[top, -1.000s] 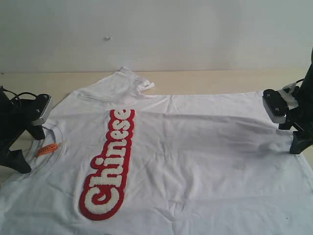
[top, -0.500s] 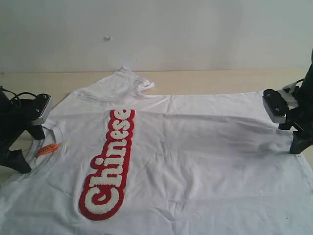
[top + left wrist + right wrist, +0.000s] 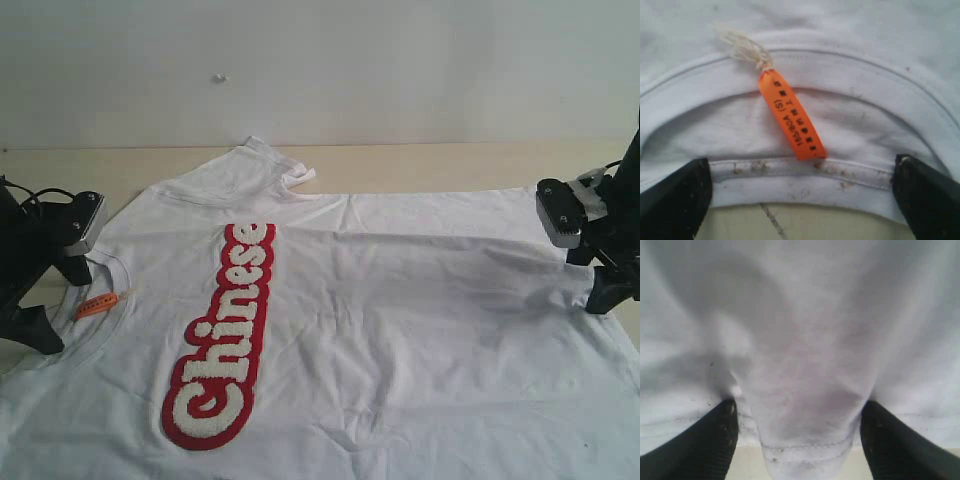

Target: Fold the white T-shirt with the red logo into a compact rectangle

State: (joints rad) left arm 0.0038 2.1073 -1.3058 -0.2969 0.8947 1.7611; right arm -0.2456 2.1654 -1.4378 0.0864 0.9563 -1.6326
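The white T-shirt (image 3: 400, 300) lies flat and face up, neck to the left and hem to the right. The red logo (image 3: 222, 340) reading "Chinese" runs along its chest. My left gripper (image 3: 55, 300) stands open at the collar; in the left wrist view the ribbed collar (image 3: 805, 172) and the orange neck tag (image 3: 792, 122) lie between its wide-apart fingers (image 3: 675, 200). My right gripper (image 3: 597, 275) is open at the hem. In the right wrist view a raised ridge of hem (image 3: 805, 450) sits between its fingers (image 3: 710, 440).
The shirt covers most of the pale wooden table (image 3: 420, 165), whose bare strip runs along the back below a white wall. One sleeve (image 3: 255, 165) lies folded at the back left. The shirt's near part runs out of the exterior view.
The right gripper has shifted slightly inward over the hem, towards the shirt. The left gripper and the shirt look unchanged.
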